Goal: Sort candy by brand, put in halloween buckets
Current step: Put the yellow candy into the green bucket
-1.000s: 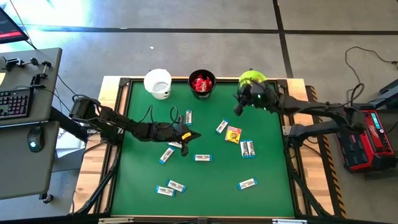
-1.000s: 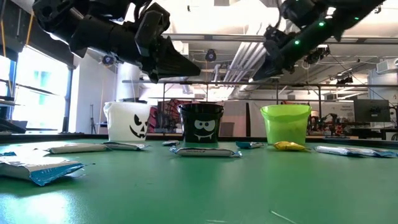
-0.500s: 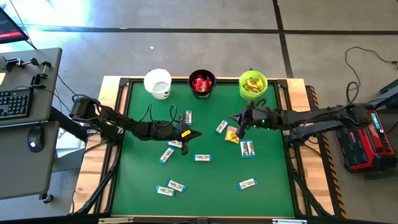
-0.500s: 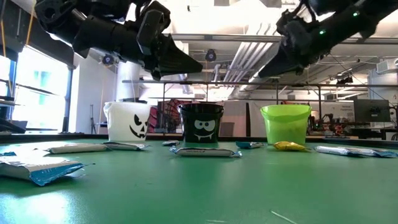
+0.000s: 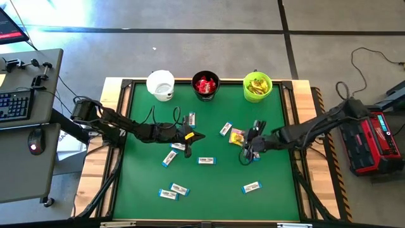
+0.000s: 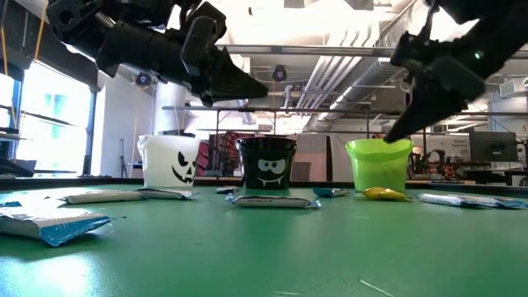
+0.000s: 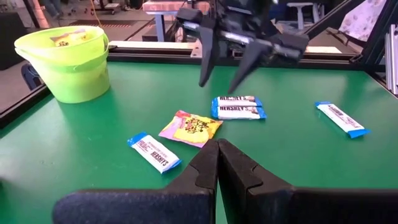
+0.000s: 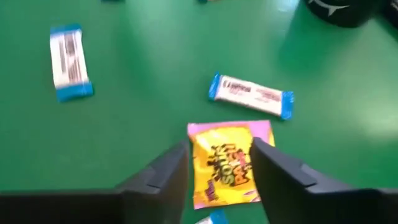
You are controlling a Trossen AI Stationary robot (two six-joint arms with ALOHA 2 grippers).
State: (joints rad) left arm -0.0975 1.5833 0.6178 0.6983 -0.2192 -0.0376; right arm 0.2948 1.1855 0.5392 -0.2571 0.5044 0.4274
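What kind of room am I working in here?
Probably a robotics lab or workshop: a green-topped table on a concrete floor, exposed ceiling pipes, and a desk with a keyboard alongside.

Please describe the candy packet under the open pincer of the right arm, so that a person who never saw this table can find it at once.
Start at the lime green bucket at the far right of the bucket row, then come toward the middle of the green table. There, under the open right pincer, lies the yellow-and-pink packet. It is the only such packet on the table; its neighbours are narrow white-and-blue bars.

White [image 5: 161, 84], black [image 5: 205, 85], lime buckets [image 5: 257, 87] in row, white-blue bars [image 5: 205, 160] scattered, yellow-pink packet [image 5: 237, 136] flat, seemingly untouched
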